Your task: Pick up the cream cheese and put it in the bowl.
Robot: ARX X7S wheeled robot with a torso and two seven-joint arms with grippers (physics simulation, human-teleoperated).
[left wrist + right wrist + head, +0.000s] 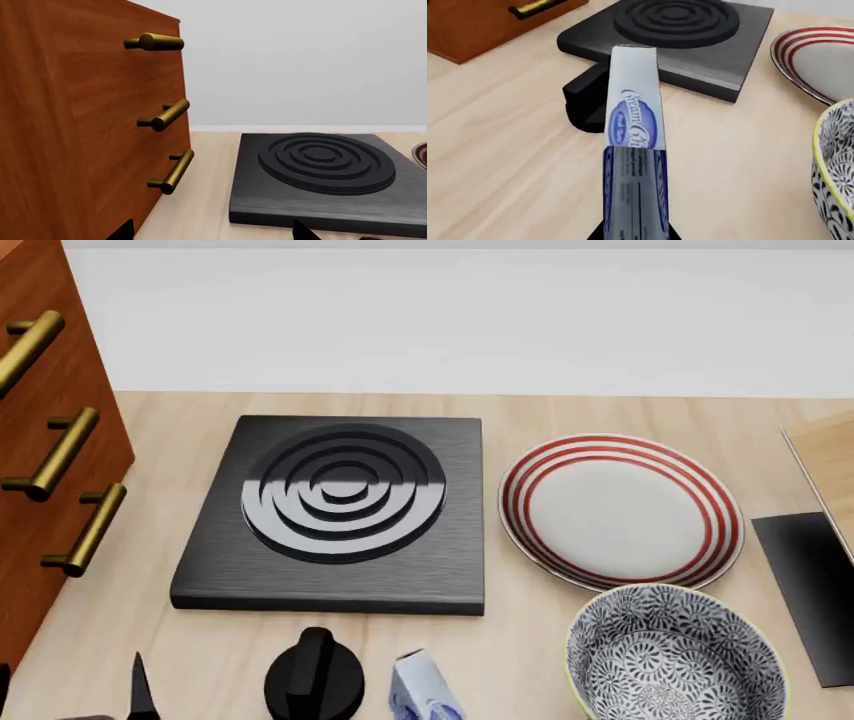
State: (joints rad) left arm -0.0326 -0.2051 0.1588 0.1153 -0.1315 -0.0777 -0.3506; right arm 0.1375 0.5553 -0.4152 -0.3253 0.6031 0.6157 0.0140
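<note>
Although the small blue-and-silver cream cheese box (634,150) appears to be lifted, it has not reached the bowl, so I judge the task roughly half done. Starting at the left of the head view, the reddish-brown wooden cabinet (54,440) with brass bar handles (56,452) stands at the edge of the pale wooden table (534,640). The left gripper (213,234) shows only as two dark fingertips at the edge of its wrist view, set well apart and empty, facing the cabinet and the stove. Next comes the flat black stove slab (340,515) with its raised concentric rings, and just in front of it a round black knob (314,675). Beside the knob, at the near edge of the head view, the cream cheese box pokes up. In the right wrist view it runs straight out from the right gripper (630,235), its near end between the dark jaws, so I take that gripper to be closed on it; the box seems to hang over the table and knob, though contact below is hidden. Further right lie the white plate with red rings (621,510) and the deep blue-grey floral bowl with a yellowish rim (674,660). What remains is carrying the box rightward over the bowl and releasing it.
</note>
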